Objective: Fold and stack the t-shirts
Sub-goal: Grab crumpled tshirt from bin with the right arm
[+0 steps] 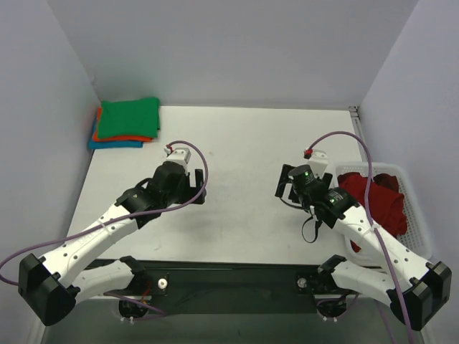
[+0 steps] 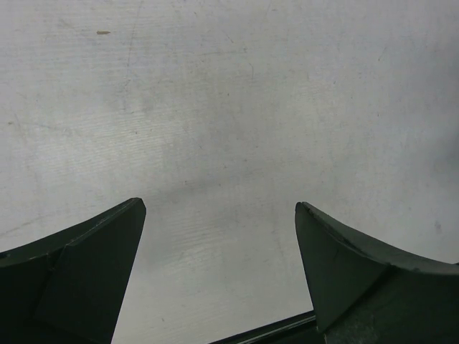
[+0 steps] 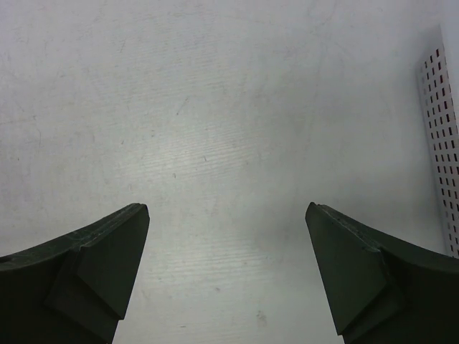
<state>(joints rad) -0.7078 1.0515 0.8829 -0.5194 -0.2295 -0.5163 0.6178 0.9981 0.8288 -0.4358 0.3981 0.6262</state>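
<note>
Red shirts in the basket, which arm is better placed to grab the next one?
Right, probably. The basket of red shirts sits beside the right arm, whose fingers are open and empty. The left arm is across the table, nearer the folded stack.

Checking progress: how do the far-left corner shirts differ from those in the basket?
The corner shirts are folded and stacked, green over orange and blue; the basket shirts are dark red and crumpled. The corner shirts lie on the table, the basket shirts in the white basket. Neither is held.
</note>
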